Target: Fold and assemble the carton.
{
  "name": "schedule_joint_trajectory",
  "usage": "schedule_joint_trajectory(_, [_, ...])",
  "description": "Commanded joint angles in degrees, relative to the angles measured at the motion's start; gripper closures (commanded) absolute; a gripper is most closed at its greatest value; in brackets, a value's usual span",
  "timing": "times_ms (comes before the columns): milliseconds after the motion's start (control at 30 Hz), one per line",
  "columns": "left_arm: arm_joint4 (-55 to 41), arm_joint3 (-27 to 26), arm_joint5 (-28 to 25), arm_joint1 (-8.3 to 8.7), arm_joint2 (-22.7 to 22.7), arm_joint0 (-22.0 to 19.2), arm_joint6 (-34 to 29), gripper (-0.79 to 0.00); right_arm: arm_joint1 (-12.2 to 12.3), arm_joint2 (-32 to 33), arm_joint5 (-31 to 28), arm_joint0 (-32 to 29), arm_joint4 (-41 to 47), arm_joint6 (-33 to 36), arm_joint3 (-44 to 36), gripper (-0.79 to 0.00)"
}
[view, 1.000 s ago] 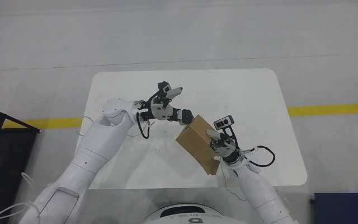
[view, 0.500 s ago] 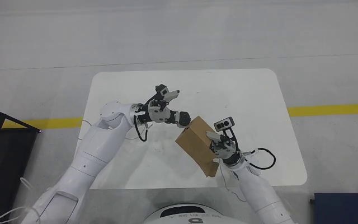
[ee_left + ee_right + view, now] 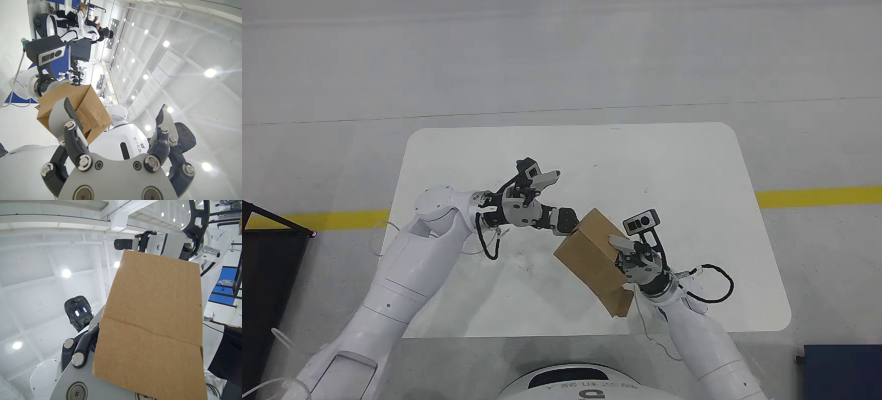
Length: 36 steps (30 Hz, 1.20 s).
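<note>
The brown cardboard carton hangs over the white worktop near its front edge, pinched by the right gripper; the left gripper gapes wide at its far corner. A hard push there could twist it loose — one pinch only. The left wrist view gives its crumpled end panel; the right wrist view, a flat creased face.

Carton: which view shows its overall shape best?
Top view: the whole carton shows, with the right gripper at its edge. Left wrist view shows one end, partly behind the left gripper. Right wrist view shows one creased panel close up.
</note>
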Motion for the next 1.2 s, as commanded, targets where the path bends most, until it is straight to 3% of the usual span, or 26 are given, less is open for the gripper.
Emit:
schedule_joint_trajectory(0, [0.2,-0.1,0.0,-0.02,0.1,0.1,0.1,-0.767,0.0,0.0,0.0,0.0,0.0,0.0,0.0,0.0])
schedule_joint_trajectory(1167, [-1.5,0.6,-1.2,-1.35,2.2,-1.8,0.6,-0.699,0.3,-0.4,0.0,0.0,-0.3,-0.4,-0.4,0.0])
